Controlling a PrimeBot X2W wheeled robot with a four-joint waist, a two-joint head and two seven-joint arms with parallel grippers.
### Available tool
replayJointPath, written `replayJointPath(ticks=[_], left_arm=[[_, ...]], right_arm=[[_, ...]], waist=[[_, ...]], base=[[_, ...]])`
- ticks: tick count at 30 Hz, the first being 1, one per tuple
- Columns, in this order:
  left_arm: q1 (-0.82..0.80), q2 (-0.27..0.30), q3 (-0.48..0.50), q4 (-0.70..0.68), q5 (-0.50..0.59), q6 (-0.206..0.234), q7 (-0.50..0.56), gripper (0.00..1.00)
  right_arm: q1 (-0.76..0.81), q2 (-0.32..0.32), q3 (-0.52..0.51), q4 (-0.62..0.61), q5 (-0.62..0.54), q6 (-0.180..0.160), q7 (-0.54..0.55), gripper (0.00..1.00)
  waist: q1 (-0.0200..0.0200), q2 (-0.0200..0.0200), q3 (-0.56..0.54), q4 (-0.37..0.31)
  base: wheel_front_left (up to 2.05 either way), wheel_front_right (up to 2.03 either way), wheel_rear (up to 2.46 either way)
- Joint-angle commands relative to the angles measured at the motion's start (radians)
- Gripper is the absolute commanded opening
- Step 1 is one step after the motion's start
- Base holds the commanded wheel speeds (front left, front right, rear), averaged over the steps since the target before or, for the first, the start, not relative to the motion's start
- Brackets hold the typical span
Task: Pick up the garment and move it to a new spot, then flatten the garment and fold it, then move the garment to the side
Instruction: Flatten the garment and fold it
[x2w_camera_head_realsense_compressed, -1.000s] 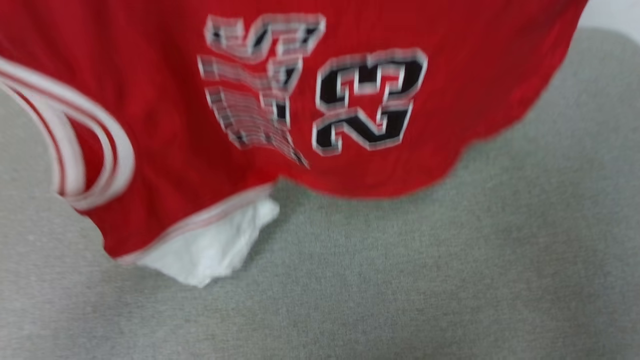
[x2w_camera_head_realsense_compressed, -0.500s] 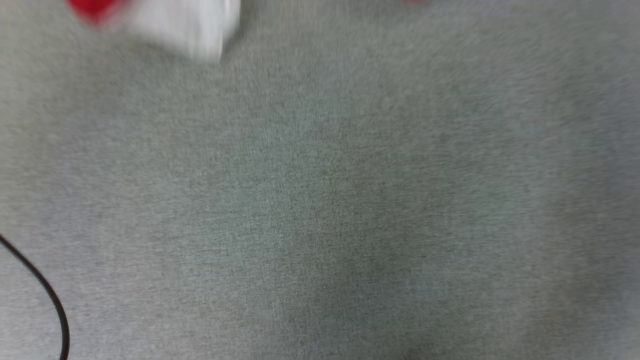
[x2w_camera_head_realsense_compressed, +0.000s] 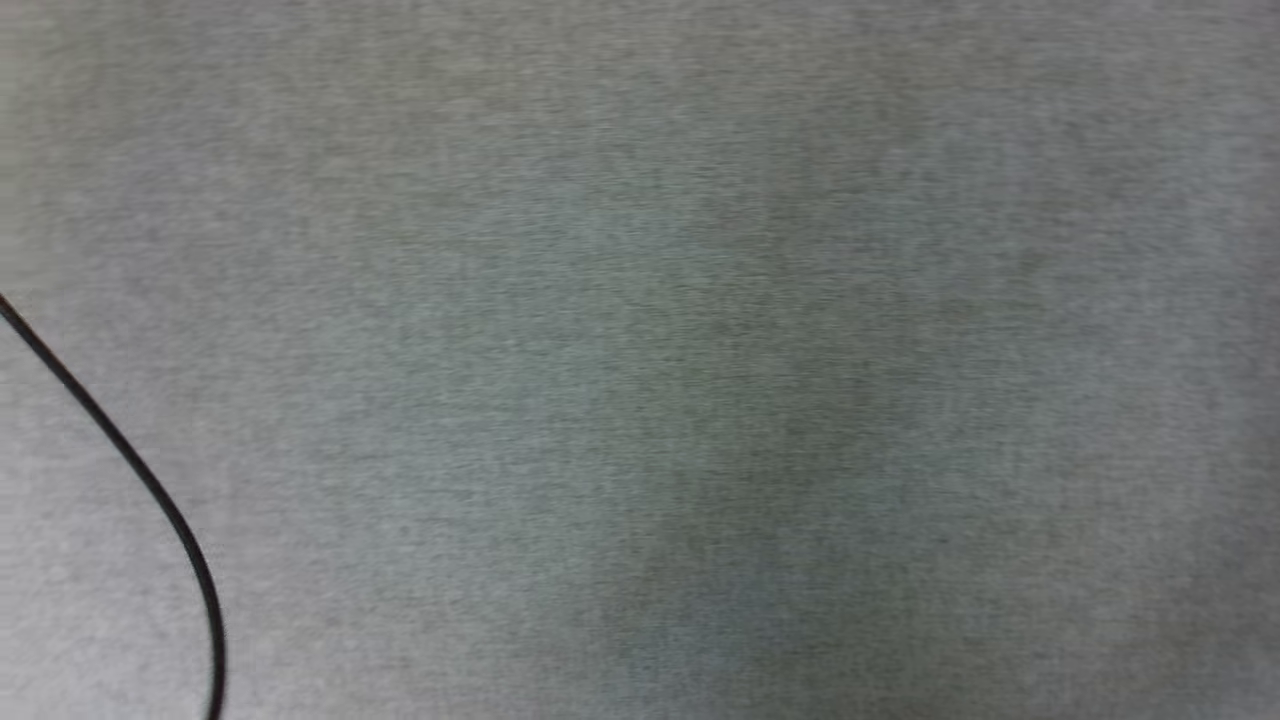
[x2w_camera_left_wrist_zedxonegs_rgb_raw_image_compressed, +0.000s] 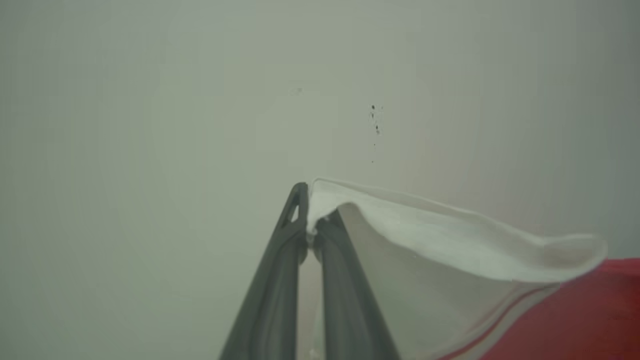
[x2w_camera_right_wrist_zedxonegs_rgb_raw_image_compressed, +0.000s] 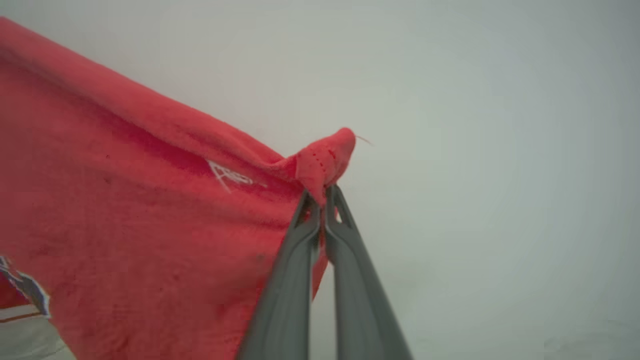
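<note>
The garment is a red jersey T-shirt with white sleeves, held up in the air by both arms. In the left wrist view my left gripper is shut on the edge of a white sleeve, with striped trim and red cloth at the lower right. In the right wrist view my right gripper is shut on a bunched red corner of the garment, which hangs to the left; a scrap of black, white-edged print shows at the left edge.
The head view looks down on a grey cloth-covered surface. A thin black cable curves across its lower left. Behind both grippers is a plain pale wall.
The head camera has swung: the garment with its print filled the top of the head view a second ago, slid off the upper edge, and now only grey surface and cable show.
</note>
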Motion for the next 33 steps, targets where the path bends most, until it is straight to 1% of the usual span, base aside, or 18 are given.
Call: replayJointPath(ticks=[1,3,7,9,12,16,20,26,28,29,33], left_arm=[[0.064,-0.009,-0.008,0.023,-0.008,-0.008,-0.032,0.0],[0.141,-0.025,-0.027,0.038,-0.008,-0.017,-0.066,0.0],[0.315,-0.051,-0.054,0.024,-0.017,-0.018,-0.108,0.0],[0.415,-0.065,-0.071,0.004,-0.012,-0.011,-0.12,0.0],[0.559,-0.078,-0.083,-0.035,-0.01,-0.003,-0.133,0.0],[0.76,-0.088,-0.089,-0.103,-0.019,0.022,-0.136,0.0],[0.967,-0.069,-0.122,-0.186,-0.009,0.061,-0.127,0.0],[1.247,-0.04,-0.153,-0.294,-0.044,0.113,-0.095,0.0],[1.331,-0.024,-0.166,-0.327,-0.052,0.127,-0.083,0.0],[1.449,-0.002,-0.172,-0.375,-0.078,0.148,-0.065,0.0],[1.598,0.03,-0.169,-0.42,-0.107,0.181,-0.06,0.0]], right_arm=[[0.028,-0.02,0.015,0.028,-0.009,-0.001,-0.019,0.0],[0.063,-0.024,0.031,0.065,0.002,-0.001,-0.038,0.0],[0.15,-0.032,0.064,0.119,0.021,-0.001,-0.072,0.0],[0.214,-0.044,0.104,0.134,0.029,-0.001,-0.085,0.0],[0.307,-0.049,0.125,0.149,0.057,-0.001,-0.102,0.0],[0.449,-0.066,0.171,0.165,0.105,-0.001,-0.112,0.0],[0.595,-0.08,0.226,0.165,0.187,-0.001,-0.099,0.0],[0.808,-0.129,0.286,0.127,0.323,-0.001,-0.093,0.0],[0.867,-0.136,0.306,0.111,0.367,-0.001,-0.089,0.0],[0.946,-0.169,0.343,0.094,0.39,-0.001,-0.08,0.0],[1.037,-0.185,0.351,0.08,0.443,-0.001,-0.066,0.0]], waist=[[-0.0003,0.0,0.0,0.022],[-0.0003,0.0,-0.007,0.034],[-0.0003,0.0,-0.038,0.051],[-0.0003,0.0,-0.062,0.059],[-0.0003,0.0,-0.107,0.065],[-0.0003,0.0,-0.179,0.073],[-0.0003,0.0,-0.255,0.078],[-0.0003,0.0,-0.358,0.089],[-0.0003,0.0,-0.388,0.089],[-0.0003,0.0,-0.436,0.088],[-0.0003,0.0,-0.503,0.09]], base=[[0.0,0.0,0.0],[0.0,0.0,0.0],[0.0,0.0,0.0],[0.0,0.0,0.0],[0.0,0.0,0.0],[0.0,0.0,0.0],[0.0,0.0,0.0],[0.0,0.0,0.0],[0.0,0.0,0.0],[0.0,0.0,0.0],[0.0,0.0,0.0]])
